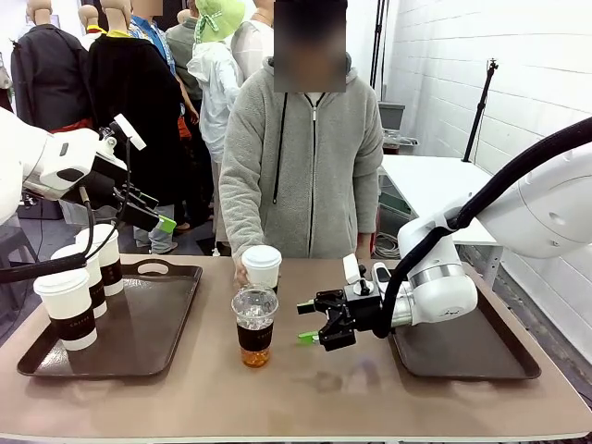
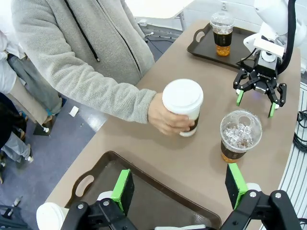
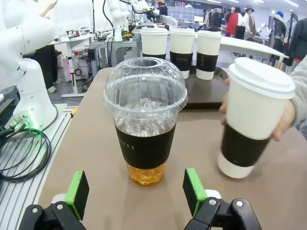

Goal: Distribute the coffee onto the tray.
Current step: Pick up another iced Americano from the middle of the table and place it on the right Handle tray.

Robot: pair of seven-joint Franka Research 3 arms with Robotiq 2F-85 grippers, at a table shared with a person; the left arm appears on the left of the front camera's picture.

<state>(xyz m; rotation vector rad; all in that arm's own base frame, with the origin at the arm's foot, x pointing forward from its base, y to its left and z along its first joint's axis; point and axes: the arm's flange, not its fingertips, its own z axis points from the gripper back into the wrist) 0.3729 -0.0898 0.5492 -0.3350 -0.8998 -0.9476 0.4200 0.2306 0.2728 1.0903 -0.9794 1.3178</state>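
A clear dome-lidded coffee [image 1: 254, 326] [image 3: 145, 139] stands mid-table. My right gripper [image 1: 310, 321] [image 3: 136, 191] is open, level with it and just short of it, nothing between the fingers. Behind it, the person's hand [image 2: 165, 120] holds a white sleeved coffee [image 1: 262, 266] [image 2: 183, 112] upright on the table. Three white coffees [image 1: 79, 287] [image 3: 182, 48] stand on the left tray [image 1: 153, 333]. Another clear coffee [image 2: 222, 33] stands on the right tray [image 1: 472, 356]. My left gripper [image 1: 153, 217] [image 2: 180, 189] hangs open high above the left tray.
The person stands at the far edge, mid-table. Bare tabletop [image 1: 324, 398] lies in front of the clear cup and between the two trays. The right arm's body [image 1: 444, 287] covers part of the right tray.
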